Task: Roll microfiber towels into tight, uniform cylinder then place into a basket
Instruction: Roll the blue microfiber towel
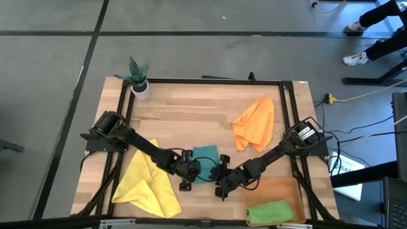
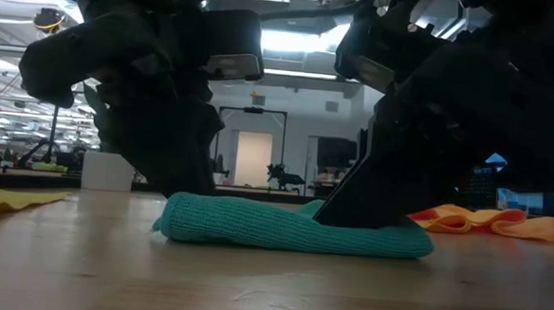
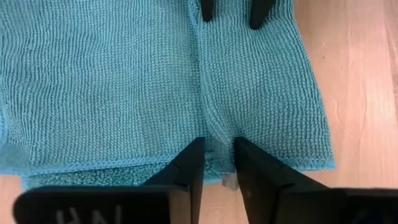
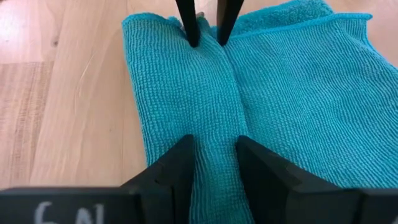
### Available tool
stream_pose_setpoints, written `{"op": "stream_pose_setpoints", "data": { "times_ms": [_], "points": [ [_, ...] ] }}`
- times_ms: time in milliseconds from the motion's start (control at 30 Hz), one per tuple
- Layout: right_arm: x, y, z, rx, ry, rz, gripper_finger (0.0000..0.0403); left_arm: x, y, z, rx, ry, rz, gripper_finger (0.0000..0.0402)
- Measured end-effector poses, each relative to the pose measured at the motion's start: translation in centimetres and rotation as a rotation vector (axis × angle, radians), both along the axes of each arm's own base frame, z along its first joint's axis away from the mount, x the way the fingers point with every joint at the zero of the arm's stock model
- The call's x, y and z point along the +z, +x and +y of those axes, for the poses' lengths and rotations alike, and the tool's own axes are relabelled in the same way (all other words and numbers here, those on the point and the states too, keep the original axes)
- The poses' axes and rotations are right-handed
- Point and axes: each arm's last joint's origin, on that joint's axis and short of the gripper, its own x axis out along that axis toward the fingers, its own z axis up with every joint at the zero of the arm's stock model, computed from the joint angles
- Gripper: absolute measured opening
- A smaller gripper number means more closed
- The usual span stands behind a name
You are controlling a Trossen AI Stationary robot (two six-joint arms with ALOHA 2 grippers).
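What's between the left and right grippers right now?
The teal towel, folded flat on the table: the high view shows the left gripper and right gripper at its opposite edges. Both wrist views show a raised ridge of cloth running from one gripper to the other.

Teal towel (image 1: 205, 154): folded flat, table centre-front, ridge pinched along its middle. Yellow towel (image 1: 145, 184): crumpled, front left. Orange towel (image 1: 254, 122): crumpled, back right. Green towel (image 1: 269, 212): rolled, lying inside translucent orange-brown basket (image 1: 280, 187), front right.

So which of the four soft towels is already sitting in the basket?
The rolled green microfiber towel, lying in the translucent orange-brown basket. The other three lie on the wooden table.
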Motion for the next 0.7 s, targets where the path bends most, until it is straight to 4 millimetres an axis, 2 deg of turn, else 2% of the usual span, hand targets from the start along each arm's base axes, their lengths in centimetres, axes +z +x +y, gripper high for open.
{"op": "stream_pose_setpoints", "data": {
  "times_ms": [167, 300, 467, 567, 700],
  "points": [
    [0.0, 0.0, 0.0, -0.001, 0.002, 0.0, 0.0128, 0.8, -0.6, -0.1, -0.093, 0.055, 0.016, 0.0086],
    [0.0, 0.0, 0.0, -0.004, 0.007, 0.002, 0.0128, 2.2, -1.4, -0.4, -0.119, 0.087, 0.005, 0.0086],
    [-0.1, 0.0, 0.0, 0.001, 0.015, 0.007, 0.0128, 4.2, -2.3, -2.1, -0.238, 0.116, -0.084, 0.0086],
    [-0.1, 0.1, -0.2, -0.003, 0.02, 0.009, 0.0128, 4.3, -3.0, -3.6, -0.367, 0.199, -0.113, 0.0083],
    [-0.1, 0.2, -0.4, -0.005, 0.023, 0.011, 0.0128, 3.4, -3.1, -4.8, -0.45, 0.27, -0.132, 0.0083]
  ]
}}
